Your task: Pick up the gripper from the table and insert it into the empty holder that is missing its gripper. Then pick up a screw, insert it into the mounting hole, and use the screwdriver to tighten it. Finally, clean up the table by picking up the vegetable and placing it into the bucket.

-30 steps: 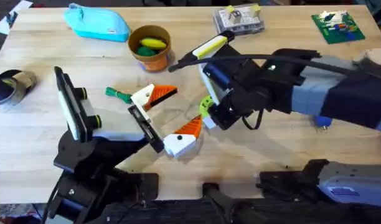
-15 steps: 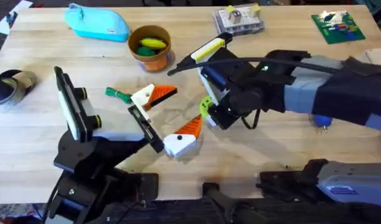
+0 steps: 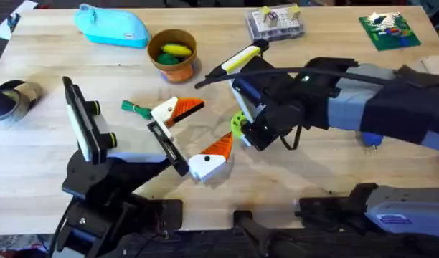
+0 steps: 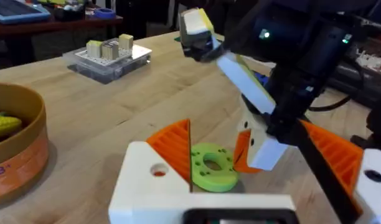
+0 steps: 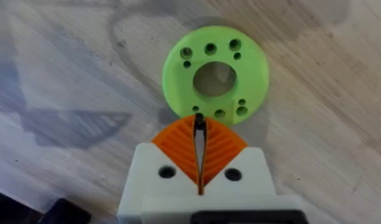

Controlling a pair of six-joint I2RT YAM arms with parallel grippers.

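Near the table's middle, right gripper (image 5: 200, 177) pressed shut, orange pads together with a thin dark piece between their tips, touching the edge of a green disc (image 5: 215, 74) with a central hole and small holes round it, flat on the wooden table (image 3: 334, 165). Just beside it, left gripper (image 3: 194, 136) spread wide open, nothing between its white fingers, one orange pad (image 4: 175, 149) next to the same disc. Close to the far finger, vegetable (image 3: 135, 108), dark green, lying on the wood. Farther back, bucket (image 3: 174, 54) upright, yellow and green toy pieces inside. By the right arm's near side, part of a blue item, possibly the screwdriver (image 3: 370, 139); cannot tell for certain.
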